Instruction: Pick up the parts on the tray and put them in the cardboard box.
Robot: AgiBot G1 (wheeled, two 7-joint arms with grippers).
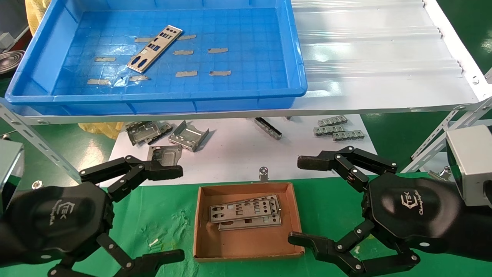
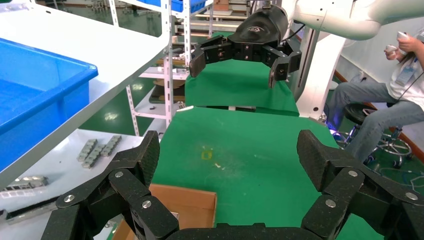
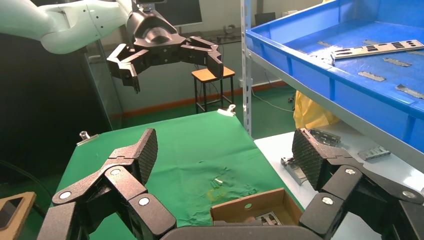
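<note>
Both grippers hang with fingers spread and nothing between them. Head view: left gripper [image 1: 153, 215] occupies the lower left of the frame, right gripper [image 1: 307, 202] the lower right, with the cardboard box [image 1: 200, 227] between them at lower centre. I count at least two parts [image 1: 244, 212] stacked flat inside it, long axes running nearly left-right across the frame, tilted slightly up to the right. One part [image 1: 154, 48] remains on the tray [image 1: 153, 98], upper left, lying flat, long axis running from lower left to upper right.

Left wrist view: my left fingers frame a box corner [image 2: 192, 205]; the right gripper [image 2: 235, 62] hangs beyond.

Right wrist view: the remaining part [image 3: 377, 48] shows at upper right on the tray floor.

Procedure, as I judge it: take the left gripper up over the tray wall, turn the wrist so the fingers close across the short width, grip near mid-length, and lift level.
</note>
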